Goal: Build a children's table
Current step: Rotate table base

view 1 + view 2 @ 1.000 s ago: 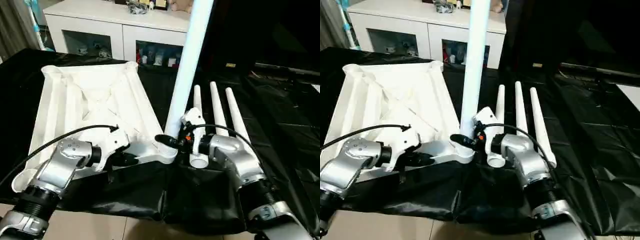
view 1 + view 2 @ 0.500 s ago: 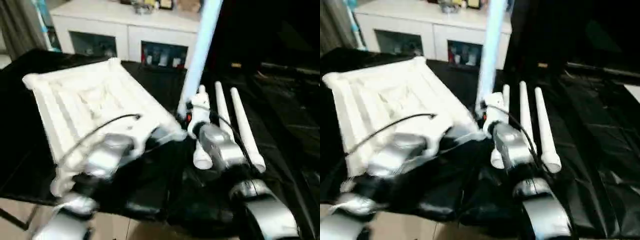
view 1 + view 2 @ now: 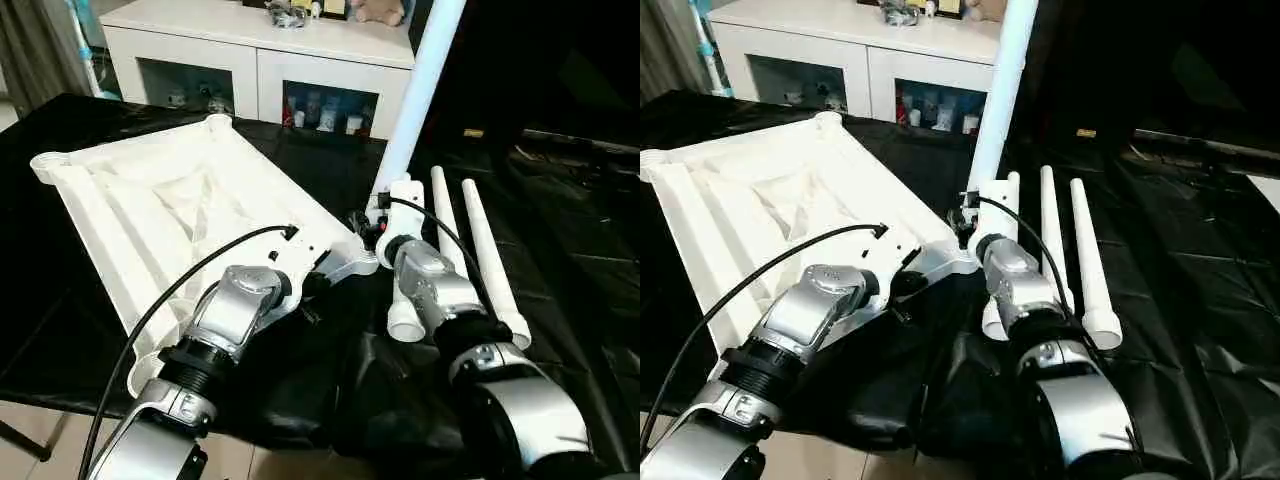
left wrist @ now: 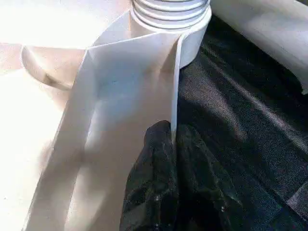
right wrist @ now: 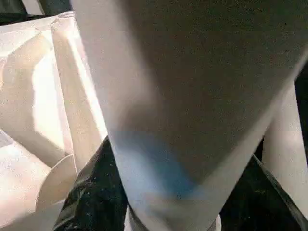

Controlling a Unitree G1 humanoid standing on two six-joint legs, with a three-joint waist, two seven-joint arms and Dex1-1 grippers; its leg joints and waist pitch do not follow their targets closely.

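The white tabletop (image 3: pixel 170 215) lies underside up on the black sheet, ribs showing. My left gripper (image 3: pixel 312 284) is shut on its thin rim wall (image 4: pixel 174 91) just beside the near right corner socket (image 4: pixel 192 36). One white leg (image 3: pixel 417 95) stands almost upright in that socket, leaning slightly right. My right gripper (image 3: pixel 372 218) is shut around its lower end, black fingers (image 5: pixel 84 192) on either side. Three more legs lie side by side right of the socket: one (image 3: pixel 404 300) under my right forearm, then two others (image 3: pixel 441 215) (image 3: pixel 488 262).
A white cabinet (image 3: pixel 250 40) with glass doors stands behind the table. The black sheet (image 3: pixel 570 240) is wrinkled and stretches to the right. Its front edge (image 3: pixel 60 385) drops to a beige floor at the near left.
The head camera has barely moved. The tabletop has turned on the sheet, its far end swinging left. Both grips have stayed as they were.
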